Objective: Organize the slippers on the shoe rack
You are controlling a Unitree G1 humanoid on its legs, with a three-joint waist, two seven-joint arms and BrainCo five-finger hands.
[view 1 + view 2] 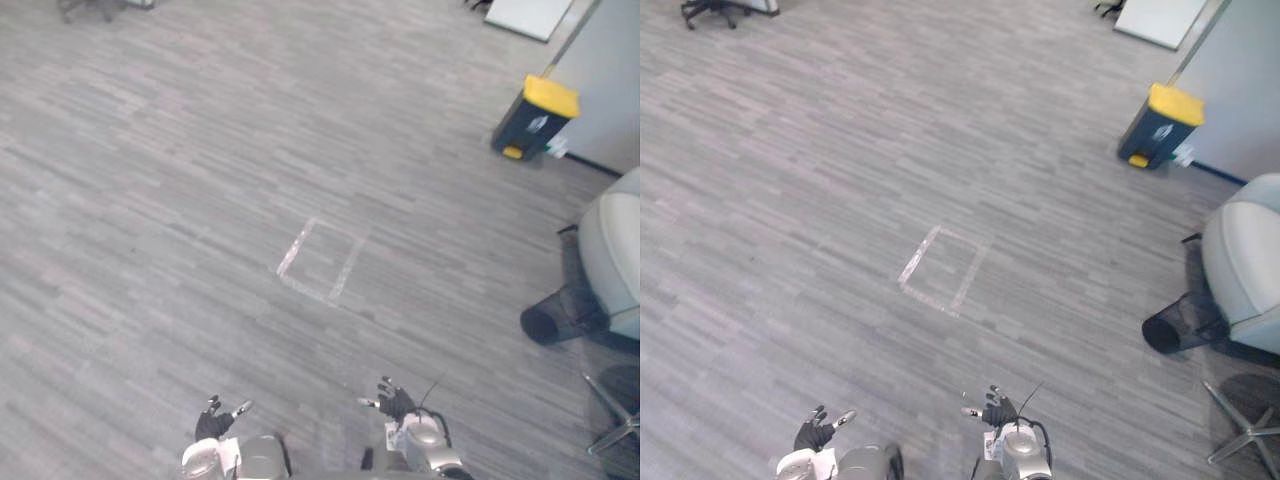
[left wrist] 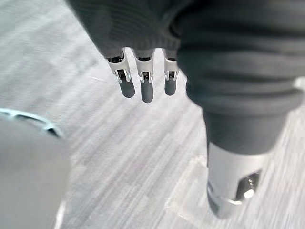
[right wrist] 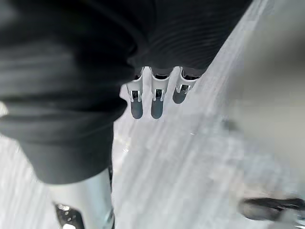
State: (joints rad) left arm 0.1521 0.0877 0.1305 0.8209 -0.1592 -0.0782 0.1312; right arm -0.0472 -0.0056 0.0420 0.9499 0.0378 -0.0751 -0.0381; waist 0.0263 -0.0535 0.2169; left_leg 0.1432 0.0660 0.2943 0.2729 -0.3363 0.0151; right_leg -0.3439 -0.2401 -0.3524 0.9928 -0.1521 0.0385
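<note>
Left hand [image 1: 214, 422], silver dark-tipped fingers under a dark ribbed cover, hangs low over the grey streaked plank-pattern floor [image 1: 180, 220], by its near edge. Right hand [image 1: 395, 402], same build, hangs level with it, well apart.

Left wrist view: fingers [image 2: 147, 88] straight and loose, thumb out to the side, nothing in the palm. Right wrist view: fingers [image 3: 157, 102] likewise straight and relaxed, carrying nothing. Both hands wide and empty.

Slippers and shoe rack: cannot tell where they are from these views; neither hand has a slipper. Judged step: find them. Task looks barely begun.

On the floor:
- pale tape rectangle [image 1: 322, 260] around the middle
- black bin with a yellow lid [image 1: 535, 118] at the far right edge, by a pale wall
- black mesh wastebasket [image 1: 548, 322], seemingly on its side, at the right edge
- pale grey padded chair [image 1: 615, 250] just beside the wastebasket

Doing it well:
- Turn or walk until the rack and slippers come into the head view before reaching at all.
- Keep both hands wide and low, ready to close on a slipper.
- Steer clear of the right-edge clutter; the wastebasket and the chair's base look like a trip risk.
- Once they are found, probably take one slipper per hand by the strap or side.
- Set them as a pair on one shelf of the rack, toes the same way, without knocking anything already there.
</note>
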